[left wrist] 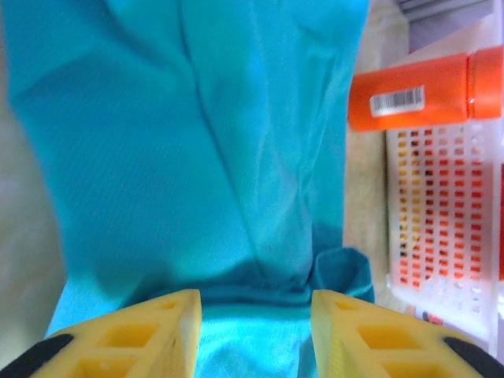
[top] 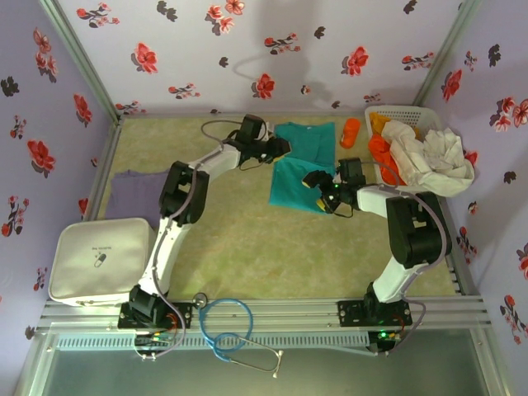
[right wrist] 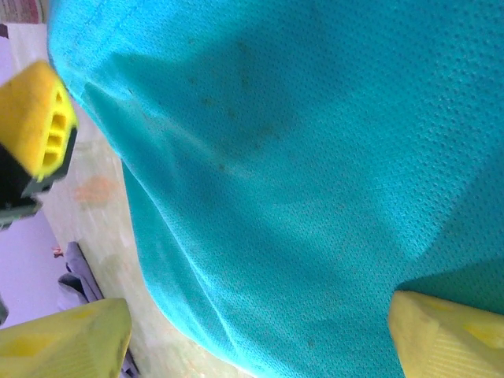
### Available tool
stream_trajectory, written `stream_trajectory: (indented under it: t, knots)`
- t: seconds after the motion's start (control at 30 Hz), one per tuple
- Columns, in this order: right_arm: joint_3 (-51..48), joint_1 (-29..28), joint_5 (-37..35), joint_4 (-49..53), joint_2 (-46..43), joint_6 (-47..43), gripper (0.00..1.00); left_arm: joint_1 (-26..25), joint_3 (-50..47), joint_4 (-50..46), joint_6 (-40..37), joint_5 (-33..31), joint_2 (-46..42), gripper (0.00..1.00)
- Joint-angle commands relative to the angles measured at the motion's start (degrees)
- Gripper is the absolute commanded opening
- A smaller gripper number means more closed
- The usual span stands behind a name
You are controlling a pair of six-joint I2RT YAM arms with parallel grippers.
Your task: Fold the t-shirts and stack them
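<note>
Both pincers sit at the teal tee on the far part of the counter.

From the top view I see the teal-green cloth t-shirt [top: 301,165] lying on the beige counter [top: 247,247]. My left pincer [top: 279,148] is at its left edge and my right pincer [top: 318,183] is at its near part. A dusty purple cloth t-shirt [top: 136,191] lies well apart, far left. On the left wrist view the jaws stand partly apart over teal cloth, pinching nothing. On the right wrist view the jaws are wide above it.

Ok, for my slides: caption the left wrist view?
Left gripper open above a teal t-shirt, orange container and white basket alongside.
</note>
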State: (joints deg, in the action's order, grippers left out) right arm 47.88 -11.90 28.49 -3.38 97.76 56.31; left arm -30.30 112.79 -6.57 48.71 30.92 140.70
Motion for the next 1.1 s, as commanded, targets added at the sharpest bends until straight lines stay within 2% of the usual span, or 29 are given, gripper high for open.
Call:
stream_trajectory:
  t: [0.0,0.07,0.1,0.17,0.3,0.47,0.57,0.8,0.97,1.07]
  knots:
    - [2.1,-0.1,-2.0,6.4,0.8,-4.0,0.87,0.2,-6.9,-1.9,-4.9,-1.4,-11.3,0.42]
    - [3.4,-0.1,-2.4,8.4,-0.1,-5.4,0.88,0.1,-12.1,-1.0,-5.6,-1.6,-15.4,0.42]
    - [4.3,-0.1,-3.2,10.0,-0.7,-6.2,0.94,-0.1,-14.5,-0.4,-5.6,-1.6,-17.3,0.42]
    - [5.9,0.0,-4.1,12.5,-1.8,-7.8,0.99,-0.7,-18.8,0.1,-5.9,-1.6,-20.1,0.42]
    - [9.0,0.1,-5.5,16.6,-3.4,-10.5,1.0,-3.3,-24.0,1.1,-5.3,-1.7,-22.5,0.42]
    - [10.1,1.0,-8.5,19.7,-6.3,-11.5,1.0,-7.2,-26.9,3.6,-3.6,-1.8,-20.8,0.42]
    - [9.8,1.9,-9.0,21.5,-8.2,-12.4,0.99,-8.8,-27.7,4.8,-3.0,-1.9,-19.0,0.42]
    - [6.6,4.4,-7.3,23.5,-10.1,-11.8,0.9,-9.3,-29.7,2.2,-4.9,-1.9,-16.3,0.41]
    - [5.7,4.8,-6.7,29.2,-9.6,-14.5,0.87,-9.3,-33.4,-1.3,-5.2,-1.9,-17.0,0.38]
    - [4.1,4.9,-7.8,31.6,-11.2,-15.6,0.86,-9.4,-37.9,-0.2,-3.9,-2.4,-19.1,0.36]
